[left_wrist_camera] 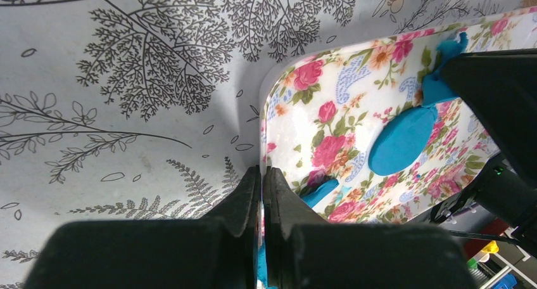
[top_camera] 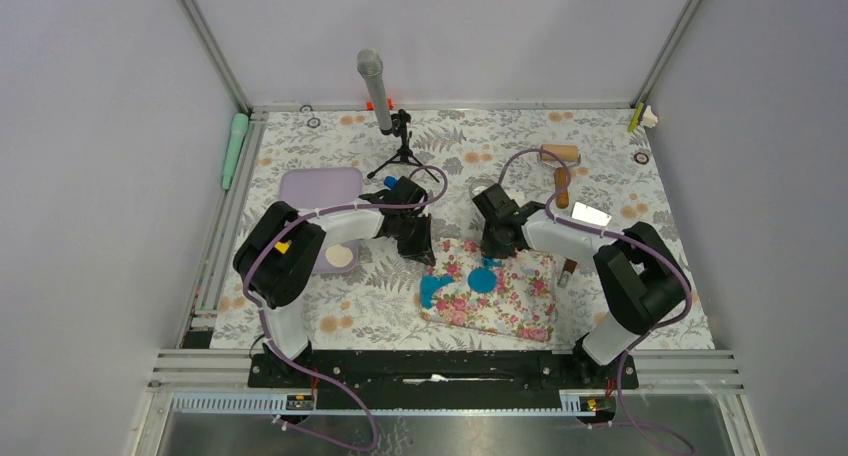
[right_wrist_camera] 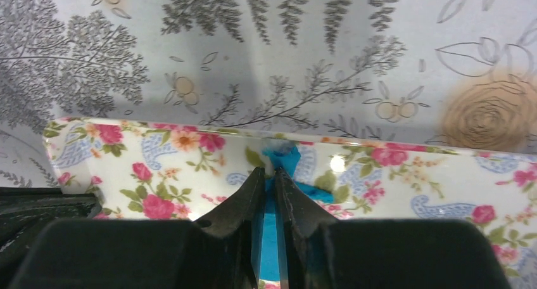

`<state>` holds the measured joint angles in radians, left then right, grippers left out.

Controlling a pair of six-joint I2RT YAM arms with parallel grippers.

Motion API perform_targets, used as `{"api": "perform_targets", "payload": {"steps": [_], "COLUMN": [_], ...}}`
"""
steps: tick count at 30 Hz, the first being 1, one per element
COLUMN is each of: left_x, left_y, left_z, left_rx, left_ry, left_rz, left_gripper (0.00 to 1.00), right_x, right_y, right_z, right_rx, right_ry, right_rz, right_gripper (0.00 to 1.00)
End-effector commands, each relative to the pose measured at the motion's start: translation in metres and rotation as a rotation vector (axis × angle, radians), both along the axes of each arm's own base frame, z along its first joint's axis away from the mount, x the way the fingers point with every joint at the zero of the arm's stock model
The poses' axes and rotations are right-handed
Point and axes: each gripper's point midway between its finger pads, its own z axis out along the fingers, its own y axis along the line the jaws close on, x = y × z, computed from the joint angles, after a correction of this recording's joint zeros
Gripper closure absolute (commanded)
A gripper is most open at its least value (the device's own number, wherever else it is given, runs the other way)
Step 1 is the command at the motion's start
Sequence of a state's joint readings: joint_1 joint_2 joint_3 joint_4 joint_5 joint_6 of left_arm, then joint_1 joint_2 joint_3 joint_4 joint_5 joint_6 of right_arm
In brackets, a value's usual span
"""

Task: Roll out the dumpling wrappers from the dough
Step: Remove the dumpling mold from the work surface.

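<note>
Though hidden overhead, dough (right_wrist_camera: pixel 270 229) between jaws.

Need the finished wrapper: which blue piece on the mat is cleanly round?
The disc in the middle of the mat; the scrap near its left edge is ragged.

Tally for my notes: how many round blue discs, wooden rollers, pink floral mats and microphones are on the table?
Round blue disc: 1
Wooden roller: 1
Pink floral mat: 1
Microphone: 1
Total: 4
</note>
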<state>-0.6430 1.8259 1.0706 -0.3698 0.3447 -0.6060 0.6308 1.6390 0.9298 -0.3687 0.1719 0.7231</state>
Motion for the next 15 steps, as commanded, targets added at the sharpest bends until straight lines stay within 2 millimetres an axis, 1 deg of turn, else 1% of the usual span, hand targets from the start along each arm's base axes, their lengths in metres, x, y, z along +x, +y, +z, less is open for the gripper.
{"api": "perform_targets", "payload": {"steps": [1,7,11,15], "left_x": [-0.013,-0.012,-0.012,-0.013], "left_y": [0.017,0.018,0.017,0.017], "left_z": [-0.012,-0.014,-0.013,-0.013], "left_rx": [0.071,0.078,0.074,0.07], "left_ry": [0.047,0.047,0.044,0.051], "left_rz": [-0.005,0.003,0.001,0.0], "left_gripper": [1.0,1.0,1.0,1.0], "right_x": [-0.01,-0.009,-0.003,0.002], "right_y": [-0.031,-0.016,-0.006,0.0], "right_z": [0.002,0.024,0.039,0.044], "right_rx": [-0.096,-0.005,0.063,0.098], "right_ry": [0.018,-0.002,-0.048,-0.072], "right_rz": [-0.033,-0.015,-0.02,-0.015], "right_gripper": [0.82,0.82,0.81,0.8]}}
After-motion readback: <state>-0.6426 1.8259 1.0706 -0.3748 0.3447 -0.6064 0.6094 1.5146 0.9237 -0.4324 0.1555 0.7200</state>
